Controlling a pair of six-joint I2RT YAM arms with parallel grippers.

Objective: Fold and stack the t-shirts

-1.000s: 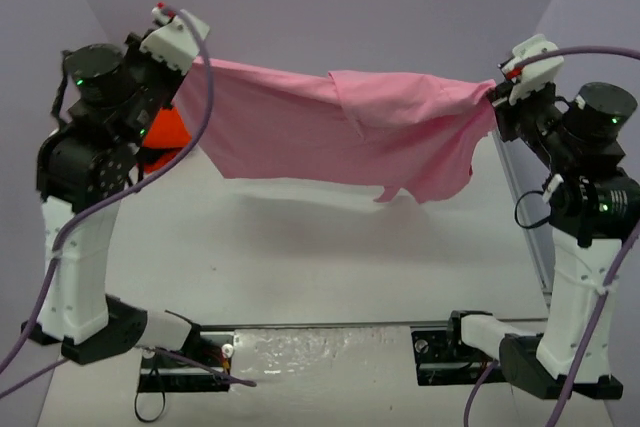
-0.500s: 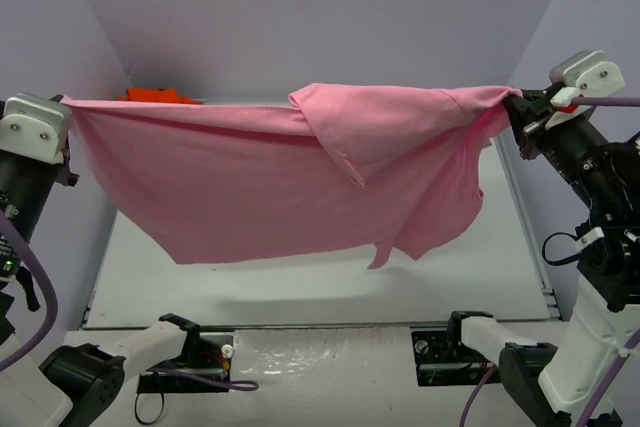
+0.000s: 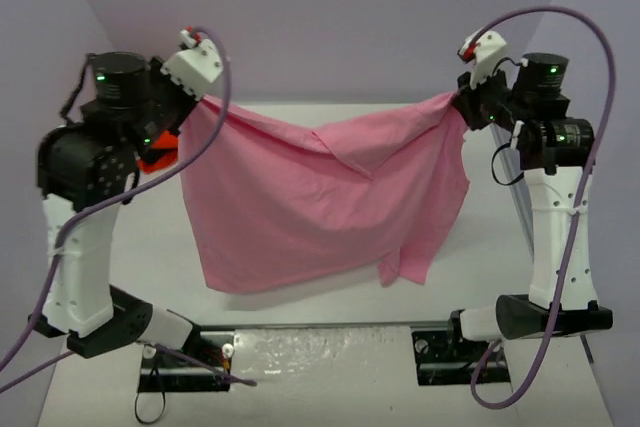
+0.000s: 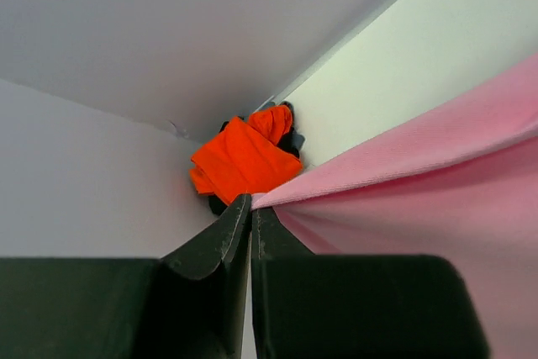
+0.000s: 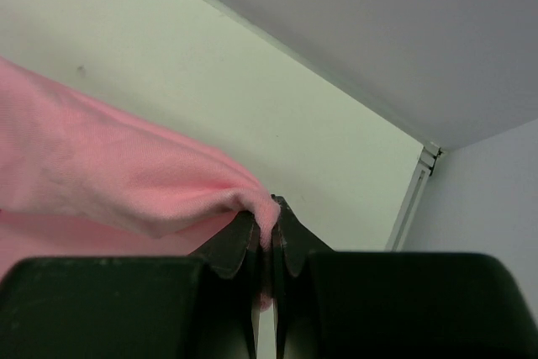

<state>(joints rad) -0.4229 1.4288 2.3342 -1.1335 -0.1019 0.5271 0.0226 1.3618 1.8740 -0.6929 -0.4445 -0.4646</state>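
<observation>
The light pink t-shirt (image 3: 320,197) hangs in the air between my two grippers, sagging in the middle, its lower edge near the table's front. My left gripper (image 3: 197,99) is shut on its left corner; in the left wrist view the pink cloth (image 4: 437,174) runs from the shut gripper (image 4: 251,201). My right gripper (image 3: 462,105) is shut on its right corner; the right wrist view shows pink cloth (image 5: 109,174) pinched at the gripper (image 5: 271,208). The orange t-shirt (image 4: 244,157) lies crumpled in the far left corner on something dark, partly hidden behind my left arm (image 3: 160,152).
Grey walls close the back and both sides. A metal rail (image 3: 515,197) runs along the table's right edge. The arm bases and a mounting bar (image 3: 330,347) sit at the near edge.
Both grippers have swung inward and back from a wide stretch. The pink shirt went from taut and spread to sagging lower toward the table.
</observation>
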